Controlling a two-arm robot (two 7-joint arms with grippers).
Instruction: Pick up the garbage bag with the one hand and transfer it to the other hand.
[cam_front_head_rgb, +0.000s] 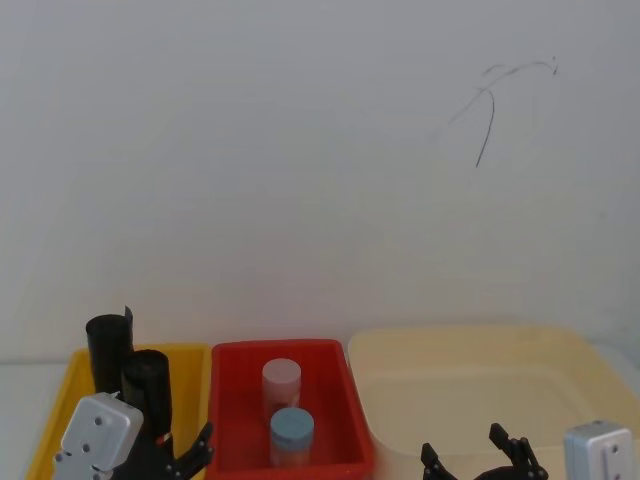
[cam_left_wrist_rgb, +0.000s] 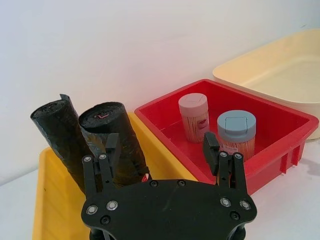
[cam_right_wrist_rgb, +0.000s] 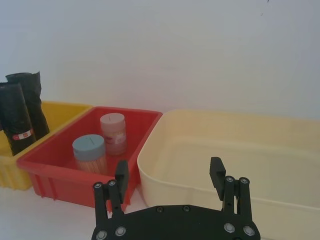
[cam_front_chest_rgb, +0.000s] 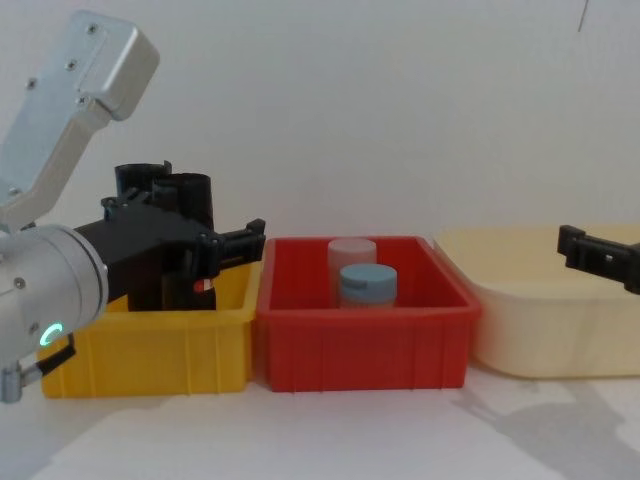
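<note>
Garbage bag (cam_front_head_rgb: 147, 385) upright in yellow bin (cam_front_head_rgb: 188, 365), lower left of frame. Left gripper (cam_left_wrist_rgb: 160, 150) wide open, empty, lined up beside it, prob. to grab. Right gripper (cam_right_wrist_rgb: 169, 172) open, empty, lower right.

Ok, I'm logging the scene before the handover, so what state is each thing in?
garbage bag: upright in the yellow bin, not gripped.
plain roll: upright beside it.
left gripper: open, close to the garbage bag.
right gripper: open, by the cream bin.
pink-lidded jar: upright, lid on, in the red bin.
blue-lidded jar: upright, lid on.
</note>
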